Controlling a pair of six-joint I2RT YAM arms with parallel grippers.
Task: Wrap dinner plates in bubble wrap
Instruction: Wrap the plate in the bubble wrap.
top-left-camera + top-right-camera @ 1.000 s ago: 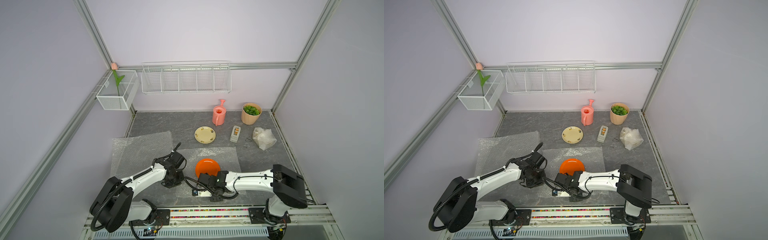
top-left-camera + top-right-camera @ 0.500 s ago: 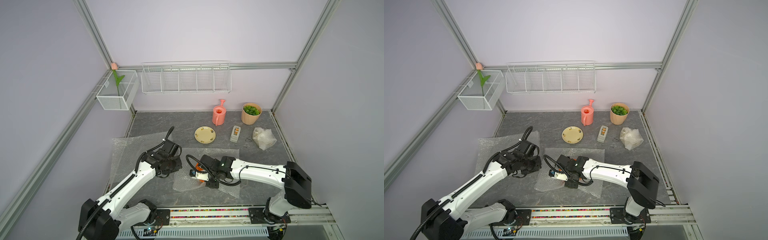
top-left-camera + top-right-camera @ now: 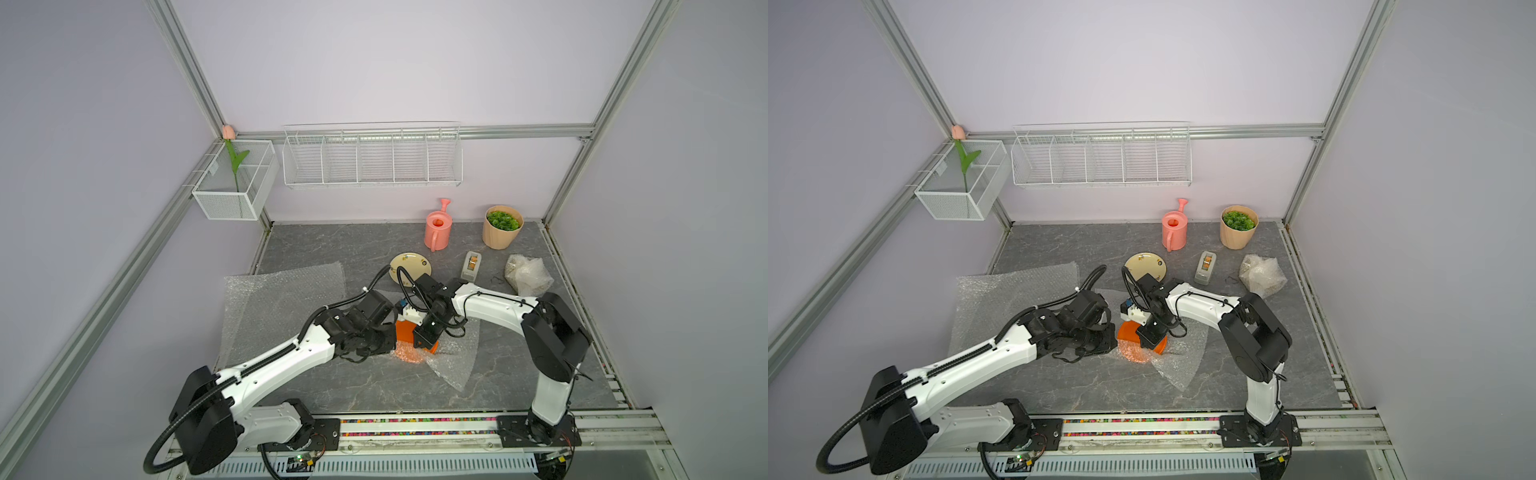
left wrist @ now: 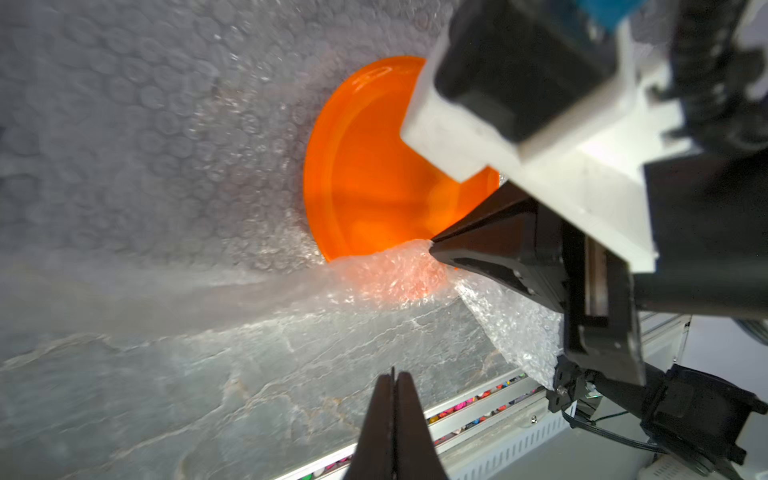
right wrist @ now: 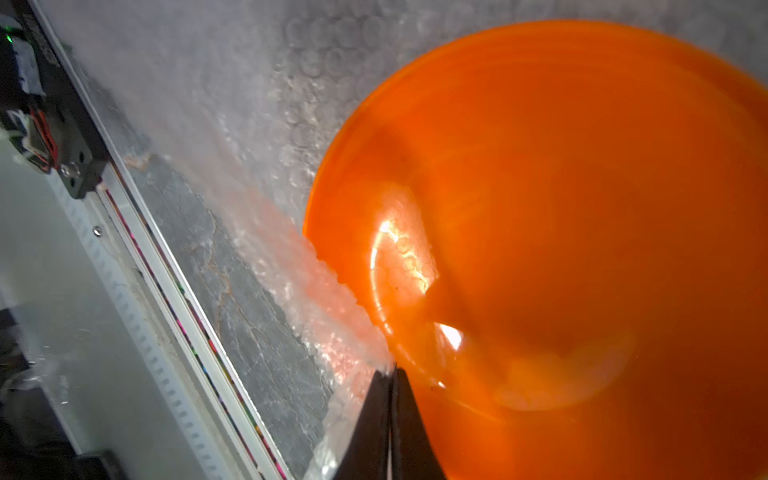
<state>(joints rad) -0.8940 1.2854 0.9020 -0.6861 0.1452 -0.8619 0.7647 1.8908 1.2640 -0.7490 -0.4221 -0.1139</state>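
Observation:
The orange dinner plate (image 3: 404,332) (image 3: 1126,333) (image 4: 365,174) (image 5: 561,187) lies on a sheet of bubble wrap (image 3: 453,365) (image 3: 1179,365) at mid-table. The sheet's near edge is folded up over the plate's near rim (image 4: 390,276). My right gripper (image 3: 423,341) (image 3: 1147,341) (image 5: 390,370) is shut on that folded edge at the rim. Just left of the plate, my left gripper (image 3: 388,347) (image 3: 1112,345) (image 4: 392,374) is shut, with nothing between its tips. A cream plate (image 3: 410,266) (image 3: 1145,266) lies bare behind both arms.
A second bubble wrap sheet (image 3: 282,299) lies flat at the left. A crumpled bubble wrap bundle (image 3: 528,274), a tape dispenser (image 3: 471,266), a pink watering can (image 3: 438,228) and a potted plant (image 3: 502,226) stand at the back right. Wire baskets (image 3: 372,158) hang on the walls.
Both grippers have moved from the sheet's near edge back to the orange plate, drawing the wrap over its near rim. The left jaws have shut fully.

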